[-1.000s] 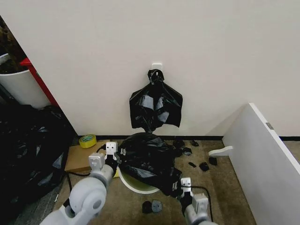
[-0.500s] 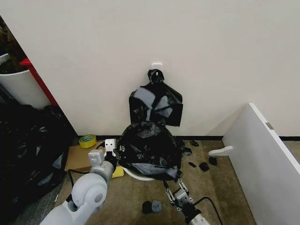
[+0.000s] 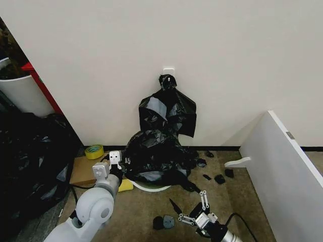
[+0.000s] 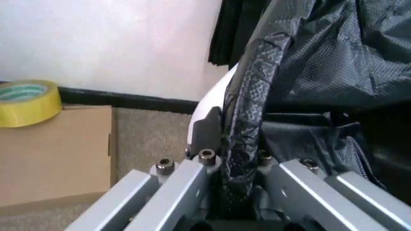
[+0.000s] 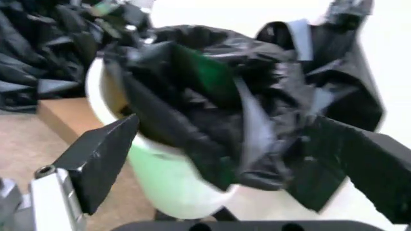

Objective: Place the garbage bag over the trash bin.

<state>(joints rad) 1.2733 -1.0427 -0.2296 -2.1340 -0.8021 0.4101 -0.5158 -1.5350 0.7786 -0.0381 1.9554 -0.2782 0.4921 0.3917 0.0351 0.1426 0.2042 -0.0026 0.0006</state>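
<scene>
The glossy black garbage bag (image 3: 156,159) lies crumpled over the top of the cream-white trash bin (image 3: 149,187), whose rim shows below it. At the bin's left side my left gripper (image 3: 116,164) is shut on a twisted strip of the bag's edge (image 4: 249,115), right beside the bin's white rim (image 4: 215,98). My right gripper (image 3: 194,212) stands open high over the floor in front of the bin, clear of the bag. In the right wrist view its two dark fingers (image 5: 103,154) frame the bag (image 5: 212,91) and the bin's wall (image 5: 163,183).
A knotted bundle of black bags (image 3: 167,113) hangs on the wall behind the bin. Black sheeting (image 3: 30,156) and a white cylinder (image 3: 20,96) fill the left. A yellow tape roll (image 3: 94,150) sits on cardboard (image 3: 83,171). A white panel (image 3: 282,166) stands at the right. Black scraps (image 3: 164,222) litter the floor.
My right gripper has let go of the bag's front edge, opened and drawn back and up toward me. The bag has settled higher over the bin. My left gripper keeps its hold.
</scene>
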